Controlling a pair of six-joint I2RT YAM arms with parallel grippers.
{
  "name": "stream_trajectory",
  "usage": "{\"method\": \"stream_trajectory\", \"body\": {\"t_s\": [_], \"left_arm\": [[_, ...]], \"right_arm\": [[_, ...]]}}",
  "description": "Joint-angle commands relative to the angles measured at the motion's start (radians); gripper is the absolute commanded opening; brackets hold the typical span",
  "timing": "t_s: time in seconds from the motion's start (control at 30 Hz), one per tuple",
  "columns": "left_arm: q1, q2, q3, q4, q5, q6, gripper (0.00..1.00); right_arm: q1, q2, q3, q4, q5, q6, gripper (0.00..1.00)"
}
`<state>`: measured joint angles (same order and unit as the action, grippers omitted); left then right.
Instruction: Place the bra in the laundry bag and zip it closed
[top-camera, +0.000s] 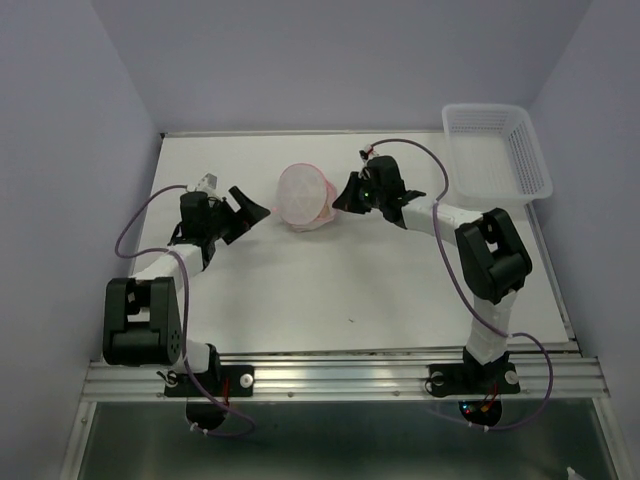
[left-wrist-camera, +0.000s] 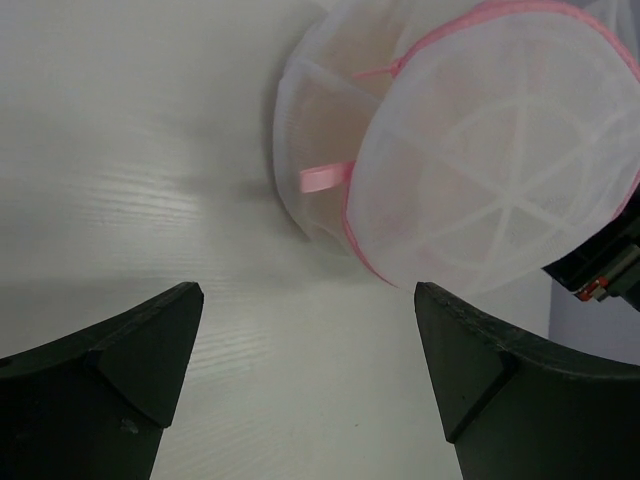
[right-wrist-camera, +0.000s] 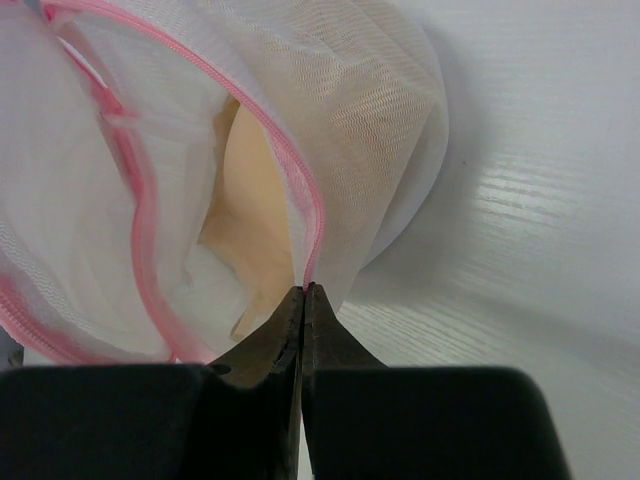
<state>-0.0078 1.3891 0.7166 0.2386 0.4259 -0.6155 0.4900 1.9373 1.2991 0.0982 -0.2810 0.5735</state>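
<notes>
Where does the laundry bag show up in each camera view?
Top external: laundry bag just above centre, between left claw and right claw.
Left wrist: laundry bag upper right, beyond the open left claw.
Right wrist: laundry bag fills upper left, edge pinched in shut right claw.
Shared landmark: pink zipper edging.

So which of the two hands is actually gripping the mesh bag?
The right hand, pinched shut on the laundry bag at its pink zipper edge. The left hand stands wide open just short of the bag, touching nothing.
</notes>
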Motion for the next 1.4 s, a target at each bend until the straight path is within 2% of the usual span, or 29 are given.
{"method": "stream_trajectory", "body": {"t_s": [0.0, 0.13, 0.27, 0.47, 0.6, 0.77, 0.9, 1.07, 1.2, 1.3, 1.33, 1.37], "left_arm": [[0.000, 0.066, -0.072, 0.420, 0.249, -0.075, 0.98], [0.015, 0.152, -0.059, 0.562, 0.343, -0.111, 0.93], [0.034, 0.221, -0.020, 0.562, 0.344, -0.104, 0.90], [0.034, 0.332, 0.009, 0.640, 0.395, -0.128, 0.90], [0.032, 0.352, 0.004, 0.711, 0.425, -0.150, 0.90], [0.029, 0.384, 0.020, 0.716, 0.432, -0.150, 0.88], [0.016, 0.429, 0.040, 0.751, 0.447, -0.165, 0.94], [-0.030, 0.479, 0.087, 0.758, 0.430, -0.174, 0.94], [-0.040, 0.530, 0.125, 0.809, 0.448, -0.239, 0.84], [-0.058, 0.559, 0.136, 0.932, 0.473, -0.308, 0.73], [-0.063, 0.562, 0.145, 0.944, 0.475, -0.323, 0.65], [-0.076, 0.571, 0.161, 0.944, 0.475, -0.323, 0.62]], "right_arm": [[-0.016, -0.001, 0.051, -0.006, -0.015, 0.000, 0.01], [-0.016, 0.005, 0.058, -0.012, -0.011, -0.001, 0.01], [-0.016, 0.009, 0.065, -0.011, -0.010, 0.002, 0.01], [-0.025, 0.019, 0.065, -0.011, -0.018, 0.002, 0.01], [-0.034, 0.015, 0.063, -0.011, -0.020, -0.001, 0.01], [-0.044, 0.015, 0.066, -0.009, -0.027, -0.001, 0.01], [-0.044, 0.017, 0.060, -0.009, -0.029, -0.003, 0.01], [-0.044, 0.012, 0.062, -0.009, -0.038, -0.006, 0.01], [-0.044, 0.012, 0.060, -0.008, -0.046, -0.015, 0.01], [-0.044, 0.018, 0.060, -0.008, -0.053, -0.015, 0.01], [-0.044, 0.020, 0.062, -0.009, -0.055, -0.017, 0.01], [-0.044, 0.020, 0.065, -0.008, -0.058, -0.021, 0.01]]}}
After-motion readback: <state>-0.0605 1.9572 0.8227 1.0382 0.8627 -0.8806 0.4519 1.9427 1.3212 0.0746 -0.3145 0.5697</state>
